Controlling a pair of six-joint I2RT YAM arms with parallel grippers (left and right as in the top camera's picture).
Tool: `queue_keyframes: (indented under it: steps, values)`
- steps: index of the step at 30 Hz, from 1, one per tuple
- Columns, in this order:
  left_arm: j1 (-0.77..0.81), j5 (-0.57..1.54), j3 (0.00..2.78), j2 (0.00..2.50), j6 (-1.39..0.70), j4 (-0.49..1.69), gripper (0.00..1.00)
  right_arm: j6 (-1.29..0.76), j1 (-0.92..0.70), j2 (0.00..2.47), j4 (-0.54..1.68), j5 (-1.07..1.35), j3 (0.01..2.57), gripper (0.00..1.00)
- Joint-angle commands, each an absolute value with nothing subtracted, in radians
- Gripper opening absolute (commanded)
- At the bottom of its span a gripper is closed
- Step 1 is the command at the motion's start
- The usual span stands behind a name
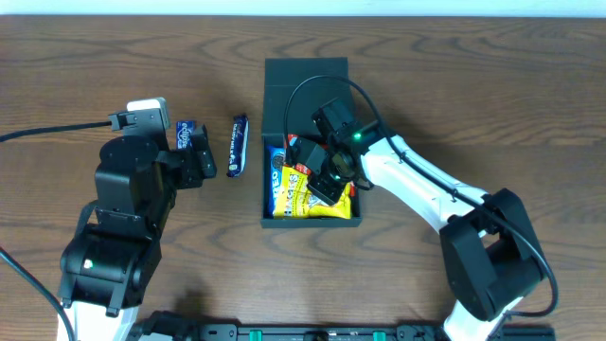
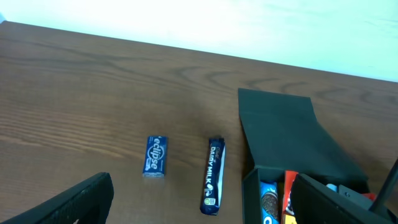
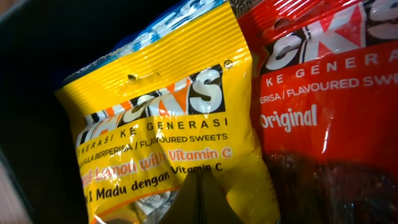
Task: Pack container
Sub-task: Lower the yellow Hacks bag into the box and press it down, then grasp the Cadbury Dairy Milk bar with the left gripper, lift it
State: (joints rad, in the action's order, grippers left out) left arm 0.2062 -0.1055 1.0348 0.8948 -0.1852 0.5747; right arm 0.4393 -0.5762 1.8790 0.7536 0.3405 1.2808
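Note:
The dark teal container (image 1: 268, 204) stands open at mid-table, its flap lid (image 1: 305, 90) laid back. Inside lie a blue Oreo pack (image 1: 278, 182), a yellow sweets packet (image 1: 308, 203) and a red sweets packet (image 3: 317, 93). My right gripper (image 1: 327, 185) is down inside the container; its fingers (image 3: 200, 199) are closed together on the yellow packet (image 3: 161, 124). My left gripper (image 1: 201, 156) is open and empty, high over the table left of the container (image 2: 280, 124). A Dairy Milk bar (image 2: 213, 176) and a blue Eclipse pack (image 2: 155, 156) lie ahead of it.
The Dairy Milk bar (image 1: 238, 144) and the Eclipse pack (image 1: 187, 127) lie on the wooden table left of the container. The container's dark inner wall (image 3: 37, 74) is just left of the yellow packet. Cables trail from both arms.

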Motion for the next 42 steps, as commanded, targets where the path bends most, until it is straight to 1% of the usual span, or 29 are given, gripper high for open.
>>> queue_keyframes:
  steps: [1,8,13,14,15,16,17,19,20,21,22,30,37,39,42]
  values:
    - [0.202,-0.115,1.058,0.892,-0.178,0.577,0.92,0.423,-0.57,1.925,0.75,0.266,1.242,0.01]
    - [0.202,-0.115,1.058,0.899,-0.174,0.58,0.92,0.403,-0.57,1.911,0.743,0.282,1.264,0.01]
    - [0.202,-0.115,1.057,0.947,-0.126,0.597,0.92,0.391,-0.57,1.797,0.776,0.307,1.351,0.01]
    - [0.202,-0.115,1.057,0.964,-0.125,0.603,0.92,0.389,-0.569,1.768,0.77,0.307,1.363,0.03]
    - [0.202,-0.115,1.057,0.979,-0.12,0.607,0.92,0.389,-0.569,1.745,0.764,0.307,1.372,0.12]
    - [0.202,-0.115,1.057,0.997,-0.11,0.612,0.92,0.389,-0.569,1.719,0.754,0.307,1.379,0.33]
    - [0.202,-0.115,1.057,1.015,-0.106,0.617,0.92,0.389,-0.569,1.696,0.744,0.307,1.382,0.47]
    - [0.202,-0.115,1.057,1.059,-0.094,0.624,0.92,0.389,-0.569,1.641,0.714,0.306,1.384,0.7]
    - [0.202,-0.115,1.057,1.08,-0.084,0.624,0.92,0.389,-0.569,1.615,0.699,0.303,1.384,0.86]
    - [0.202,-0.115,1.057,1.106,-0.074,0.624,0.92,0.389,-0.568,1.594,0.687,0.302,1.384,0.98]
    - [0.202,-0.115,1.057,1.133,-0.062,0.624,0.92,0.389,-0.568,1.567,0.673,0.302,1.384,0.99]
    - [0.202,-0.109,1.057,1.427,-0.043,0.538,0.92,0.388,-0.519,1.42,0.629,0.303,1.384,0.99]
    - [0.202,-0.007,1.057,1.613,-0.022,0.428,0.91,0.389,-0.473,1.373,0.637,0.303,1.384,0.99]
    - [0.202,-0.002,1.057,1.651,-0.022,0.402,0.89,0.389,-0.463,1.361,0.636,0.303,1.384,0.99]
    - [0.202,0.002,1.057,1.703,-0.022,0.366,0.8,0.389,-0.447,1.337,0.637,0.302,1.384,0.99]
